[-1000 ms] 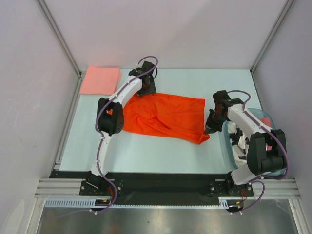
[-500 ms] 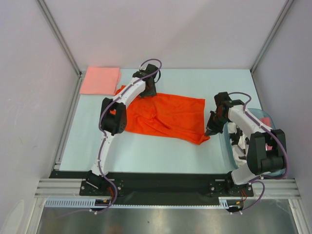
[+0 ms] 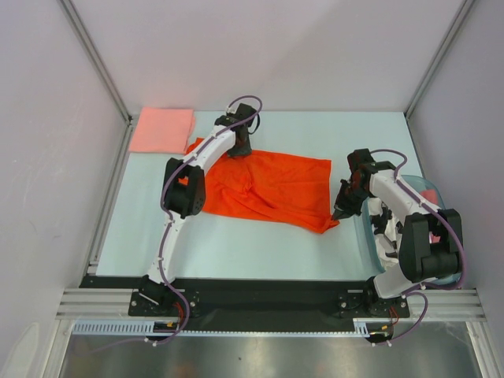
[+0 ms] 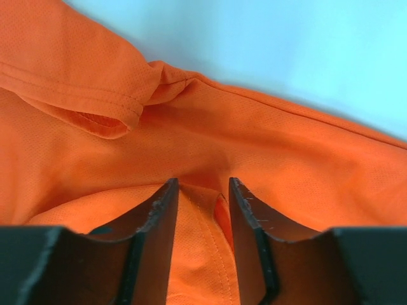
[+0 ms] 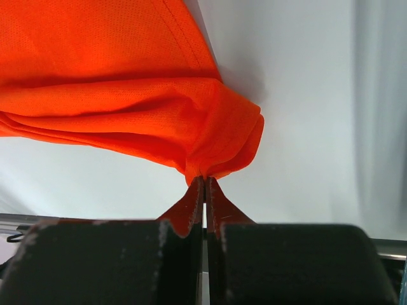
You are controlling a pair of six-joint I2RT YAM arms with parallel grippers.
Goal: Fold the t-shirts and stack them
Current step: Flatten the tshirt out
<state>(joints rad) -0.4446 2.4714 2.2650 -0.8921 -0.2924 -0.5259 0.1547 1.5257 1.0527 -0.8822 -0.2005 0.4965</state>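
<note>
Orange-red t-shirt (image 3: 268, 185) crumpled across middle of counter (image 3: 236, 244). Right tool (image 5: 204, 181) squeezed tight on its near right corner. Left tool (image 4: 202, 190) half open over far edge, cloth bump between fingers (image 4: 162, 210), no pinch yet. Step looks like grabbing shirt for flattening. Next likely needs left pinch, then both pull apart.

Light: bright, diffuse, even. Shadows: soft, faint beside orange-red t-shirt (image 5: 127, 63). Overhead view: sharp. Wrist views: cloth weave crisp, nearest foreground slightly blurred.
</note>
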